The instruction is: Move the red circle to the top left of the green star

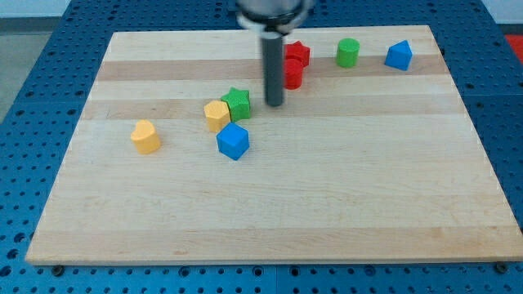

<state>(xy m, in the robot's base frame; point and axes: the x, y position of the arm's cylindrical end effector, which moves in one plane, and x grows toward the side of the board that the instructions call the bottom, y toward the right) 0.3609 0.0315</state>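
Observation:
The red circle (292, 73) stands near the view's top, partly hidden behind my rod, just below a red star (297, 53). The green star (238, 102) lies left and below it, touching a yellow hexagon (216, 115). My tip (274, 104) rests on the board between them, just below-left of the red circle and right of the green star, touching neither that I can tell.
A blue cube (233, 140) lies below the green star. A yellow heart (145, 136) sits at the left. A green cylinder (348, 52) and a blue block (399, 55) sit at the top right. The wooden board (327, 204) lies on a blue perforated table.

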